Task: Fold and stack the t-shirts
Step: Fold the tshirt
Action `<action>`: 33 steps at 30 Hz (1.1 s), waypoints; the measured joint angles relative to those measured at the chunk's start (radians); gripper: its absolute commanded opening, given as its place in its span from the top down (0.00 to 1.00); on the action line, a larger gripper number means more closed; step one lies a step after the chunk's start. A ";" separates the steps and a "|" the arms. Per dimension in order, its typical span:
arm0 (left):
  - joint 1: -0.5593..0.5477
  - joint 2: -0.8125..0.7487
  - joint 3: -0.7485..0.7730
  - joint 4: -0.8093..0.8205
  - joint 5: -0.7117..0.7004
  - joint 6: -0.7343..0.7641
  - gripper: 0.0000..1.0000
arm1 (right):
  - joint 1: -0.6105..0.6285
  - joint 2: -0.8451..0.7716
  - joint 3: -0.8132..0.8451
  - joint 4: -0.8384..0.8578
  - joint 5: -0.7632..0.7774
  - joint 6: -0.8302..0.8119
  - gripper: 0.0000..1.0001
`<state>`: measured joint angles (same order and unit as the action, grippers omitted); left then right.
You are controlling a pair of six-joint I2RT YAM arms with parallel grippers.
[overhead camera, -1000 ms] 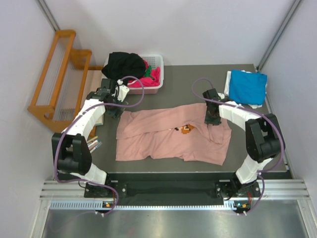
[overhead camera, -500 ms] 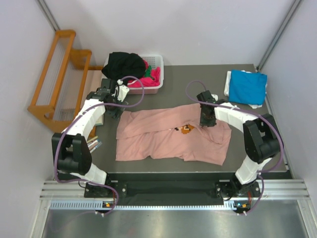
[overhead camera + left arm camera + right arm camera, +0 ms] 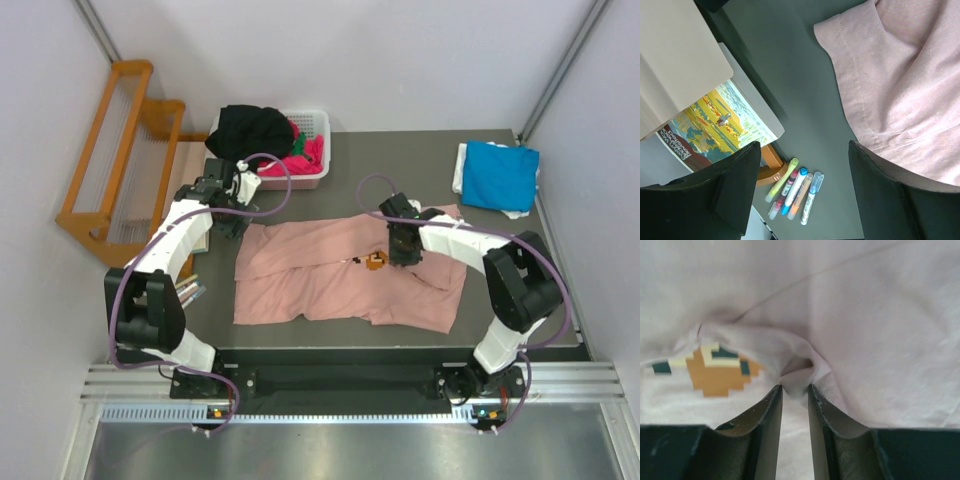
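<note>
The pink t-shirt (image 3: 340, 285) is spread, rumpled, across the middle of the table (image 3: 400, 160), at the centre of the overhead view. A small ridge of its cloth, just right of the orange print (image 3: 715, 370), is pinched between the nearly closed fingers of the right gripper (image 3: 795, 390). The left gripper (image 3: 805, 147) is held with its fingers spread wide and nothing between them. It is above bare table just beside the sleeve hem at the shirt's upper left, with some pens (image 3: 795, 192) lying near. A folded blue t-shirt (image 3: 500, 175) is set at the upper right, and more shirts are heaped in the basket (image 3: 318, 125) at the top.

The step in hand is judged to be the folding of the right side towards the middle. For a clean fold, the pinch should be kept firm and low, the cloth carried straight leftwards, and the edge laid flat before it is let go. Only one ridge is held, so the layer beneath could be dragged along.

Compared with a second ago, the right gripper is found further left, close to the print, and the shirt's right edge is where it was. The left gripper is unchanged.
</note>
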<state>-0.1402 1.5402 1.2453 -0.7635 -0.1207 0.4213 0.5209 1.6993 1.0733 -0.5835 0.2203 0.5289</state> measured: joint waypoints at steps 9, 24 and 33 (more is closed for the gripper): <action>0.000 0.000 0.000 0.000 0.000 0.000 0.25 | 0.132 -0.039 -0.026 -0.040 -0.042 0.022 0.71; 0.000 0.000 0.000 0.000 0.000 0.000 0.25 | 0.025 0.028 0.121 -0.035 0.003 0.002 0.73; 0.000 0.000 0.000 0.000 -0.002 0.000 0.25 | 0.019 0.085 0.069 -0.011 -0.013 -0.005 0.74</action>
<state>-0.1402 1.5402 1.2457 -0.7639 -0.1223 0.4213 0.5404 1.7844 1.1423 -0.5945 0.2073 0.5243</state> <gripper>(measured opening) 0.753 0.266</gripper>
